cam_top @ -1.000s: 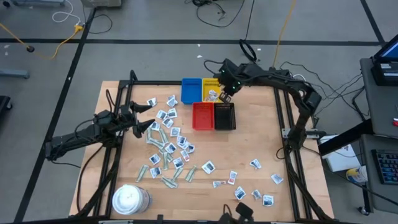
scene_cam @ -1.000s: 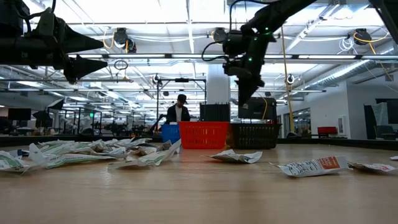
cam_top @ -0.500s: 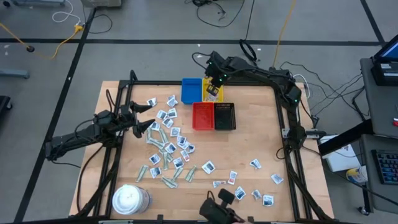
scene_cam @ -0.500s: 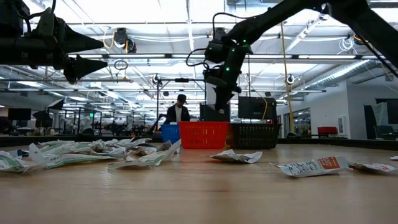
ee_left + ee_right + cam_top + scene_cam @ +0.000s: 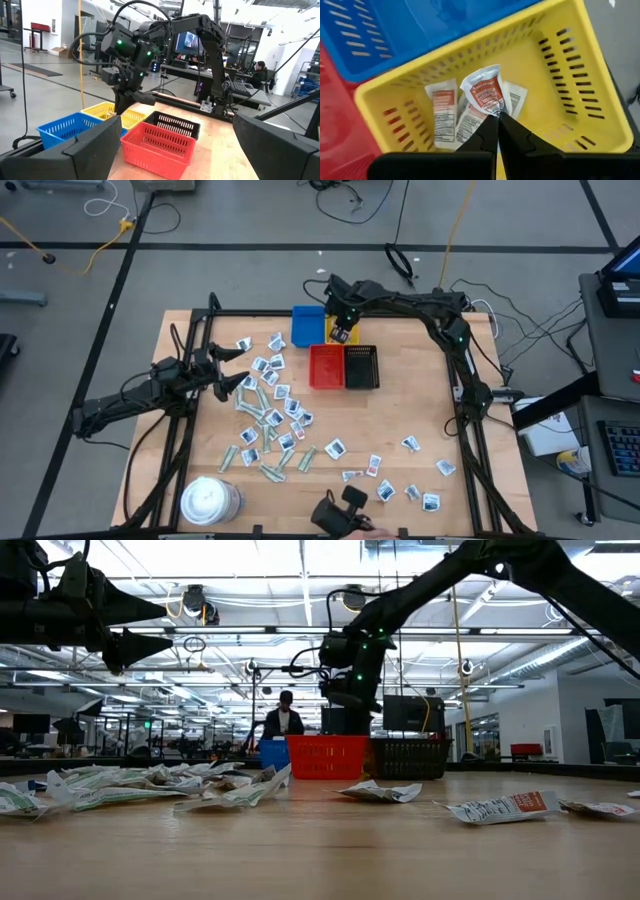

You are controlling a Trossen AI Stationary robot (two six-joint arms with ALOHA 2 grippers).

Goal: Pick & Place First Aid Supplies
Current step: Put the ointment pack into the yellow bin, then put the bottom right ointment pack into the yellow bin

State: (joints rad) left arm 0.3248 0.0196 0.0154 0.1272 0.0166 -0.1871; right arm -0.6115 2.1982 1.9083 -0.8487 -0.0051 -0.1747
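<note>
1. Right gripper [image 5: 341,332] sits upper centre of high view, arm stretched across from the right, over yellow tray [image 5: 580,95].
2. Its fingers [image 5: 517,137] are pinched together on a white packet [image 5: 482,92] w/ red print, held above the tray floor.
3. More packets [image 5: 442,117] lie flat inside that tray.
4. Left gripper [image 5: 238,375] hovers mid-left, fingers apart, nothing btwn them.
5. Scattered first aid supplies [image 5: 270,415] cover the table [image 5: 420,395], centre-left and lower right.
</note>
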